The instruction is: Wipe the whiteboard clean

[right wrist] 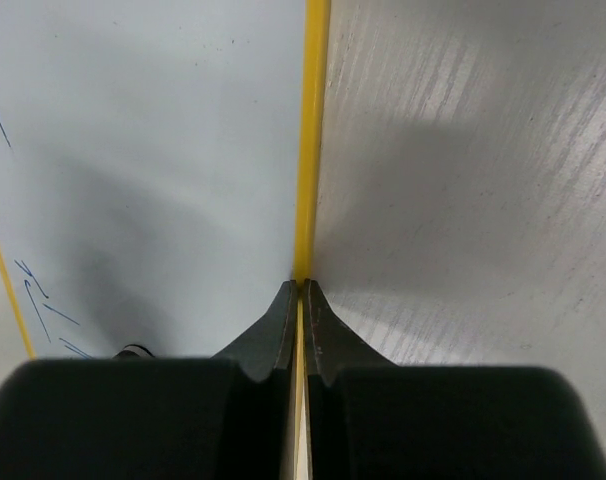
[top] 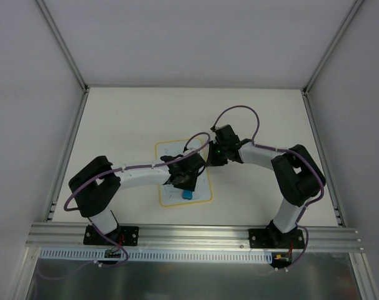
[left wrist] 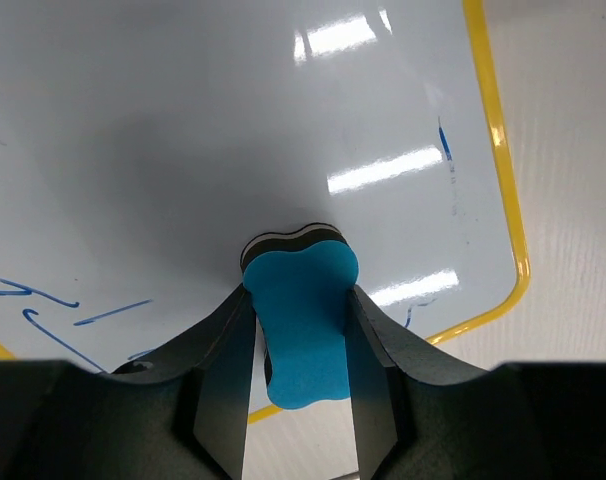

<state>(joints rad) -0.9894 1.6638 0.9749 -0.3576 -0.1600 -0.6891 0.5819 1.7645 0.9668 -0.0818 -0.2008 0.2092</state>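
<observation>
At top-view centre lay the whiteboard (top: 167, 151); right gripper (right wrist: 301, 295) pinched its yellow edge, presumably steadying it, while left gripper (left wrist: 301, 300) clenched the blue eraser (left wrist: 303, 340) to wipe its marks.

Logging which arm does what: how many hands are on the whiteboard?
2. The left hand, over the whiteboard's near part, holds the blue eraser against it. The right hand is shut on its yellow right edge. None hidden.
</observation>
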